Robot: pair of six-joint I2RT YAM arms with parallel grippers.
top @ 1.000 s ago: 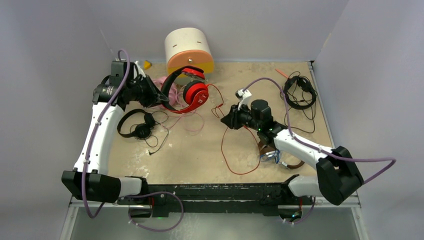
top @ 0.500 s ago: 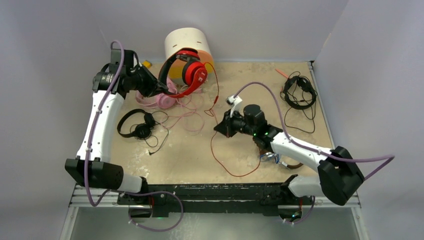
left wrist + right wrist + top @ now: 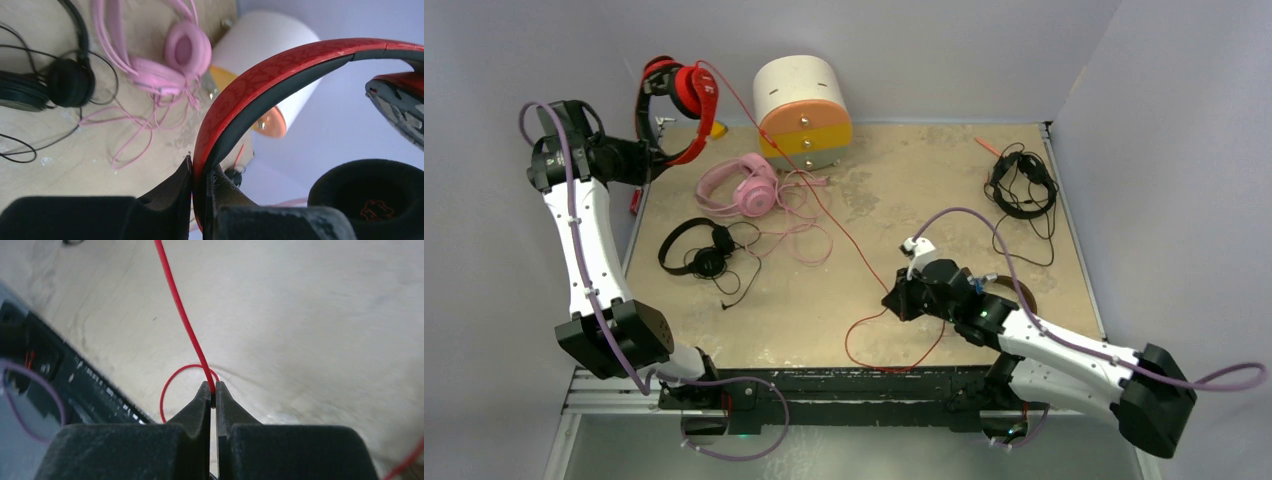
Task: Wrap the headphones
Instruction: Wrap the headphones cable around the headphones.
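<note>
Left fingers (image 3: pixel 172 189) clamp red headphones (image 3: pixel 280 70); right fingers (image 3: pixel 197 409) pinch cable (image 3: pixel 181 310).

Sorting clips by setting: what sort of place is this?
Likely a robot lab cell: the left arm and right arm bolted at the edge of a table, plain grey walls close around it, pink headphones among several sets laid out.
</note>
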